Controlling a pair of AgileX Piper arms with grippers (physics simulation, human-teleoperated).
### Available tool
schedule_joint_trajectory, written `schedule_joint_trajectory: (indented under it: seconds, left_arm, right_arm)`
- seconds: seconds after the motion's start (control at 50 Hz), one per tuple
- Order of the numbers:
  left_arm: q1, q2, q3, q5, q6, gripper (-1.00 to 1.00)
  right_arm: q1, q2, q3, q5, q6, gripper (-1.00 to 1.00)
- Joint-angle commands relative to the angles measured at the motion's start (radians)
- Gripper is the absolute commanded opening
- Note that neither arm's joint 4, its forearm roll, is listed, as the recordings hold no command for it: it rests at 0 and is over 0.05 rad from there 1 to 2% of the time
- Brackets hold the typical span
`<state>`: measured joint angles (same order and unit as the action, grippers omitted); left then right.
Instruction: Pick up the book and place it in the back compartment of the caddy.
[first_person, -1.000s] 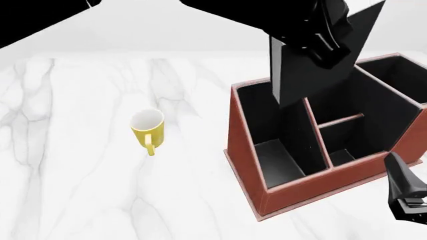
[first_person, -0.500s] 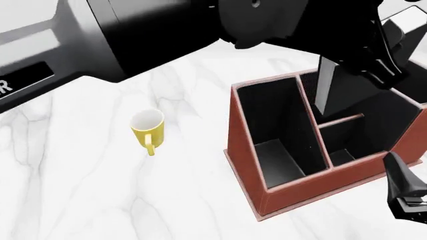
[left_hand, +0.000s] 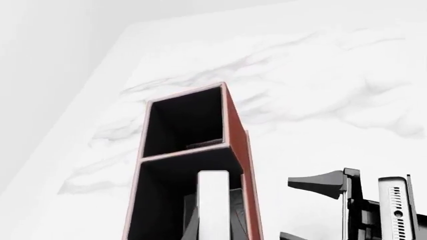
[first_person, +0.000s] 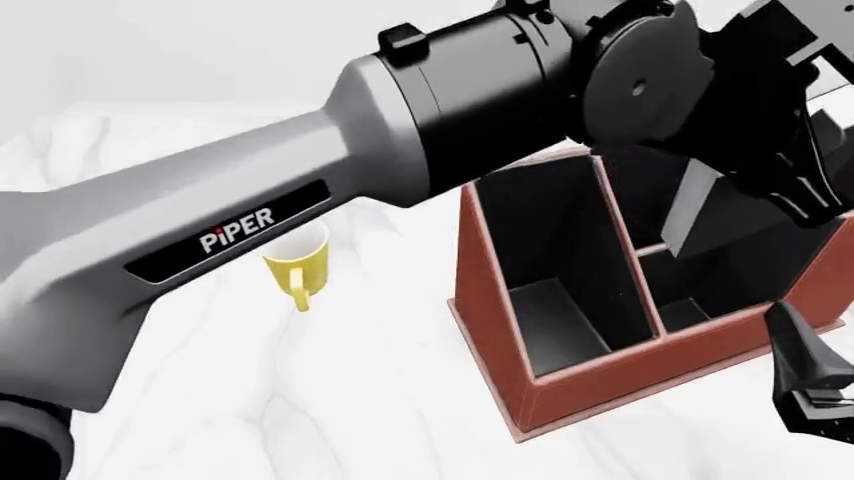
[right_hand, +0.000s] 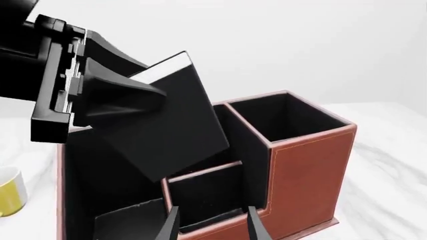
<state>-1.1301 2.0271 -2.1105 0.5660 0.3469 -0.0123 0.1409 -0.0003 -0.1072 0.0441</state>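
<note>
Gripping book (right_hand: 167, 132), left pincer (right_hand: 113, 92) over caddy (first_person: 561, 385); right pincer (right_hand: 212, 225) (tips only) parted.

The left arm (first_person: 400, 150) sweeps across the front view and hides the far left corner of the caddy (first_person: 487, 300) and part of the yellow mug's (first_person: 296, 262) rim. The left pincer (first_person: 801, 195) covers most of the book (first_person: 691, 215); only a pale sliver of page edge shows, and the book's lower end cannot be made out against the black lining. The caddy's right side is cut off by the picture's edge. The right pincer (first_person: 807, 385) is cropped at the near right corner, so its opening cannot be judged there.
</note>
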Motion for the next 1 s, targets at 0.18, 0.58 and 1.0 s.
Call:
schedule_joint_trajectory:
  seconds: [0.18,0.58,1.0]
  left_arm:
    - [-0.007,0.063,-0.019,-0.037,0.021,-1.0]
    - [0.006,0.112,0.013,-0.096,0.01,-1.0]
    - [0.0,0.15,-0.018,-0.107,-0.003,-1.0]
  right_arm:
    - [-0.003,0.017,0.0,-0.016,-0.001,1.0]
    - [-0.003,0.046,-0.001,-0.041,0.004,1.0]
    - [-0.006,0.082,0.0,-0.069,0.009,1.0]
